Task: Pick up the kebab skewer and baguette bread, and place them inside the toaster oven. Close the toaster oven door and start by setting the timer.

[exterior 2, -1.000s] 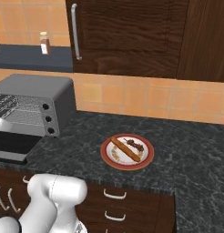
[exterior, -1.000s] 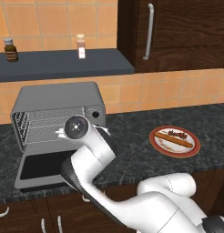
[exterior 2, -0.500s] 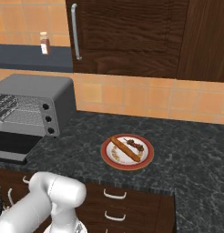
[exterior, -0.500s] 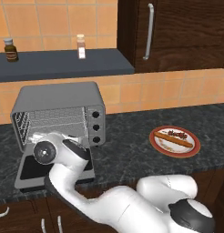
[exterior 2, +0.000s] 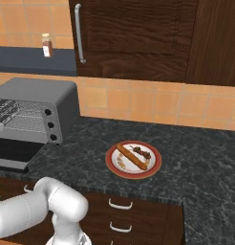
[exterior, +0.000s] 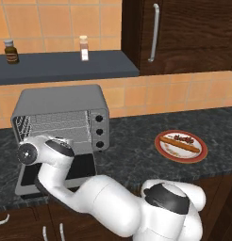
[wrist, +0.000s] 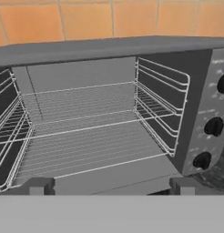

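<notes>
Toaster oven (wrist: 104, 113) faced at frame centre, door down; pincer (wrist: 109, 185) spread apart, nothing held; skewer (exterior 2: 140, 152) and baguette (exterior 2: 130, 156) on plate, lower centre; swing toward plate required

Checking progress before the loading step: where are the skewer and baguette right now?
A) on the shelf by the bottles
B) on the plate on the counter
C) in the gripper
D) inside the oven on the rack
B: the skewer and baguette lie on the plate, and the oven racks are bare.
</notes>
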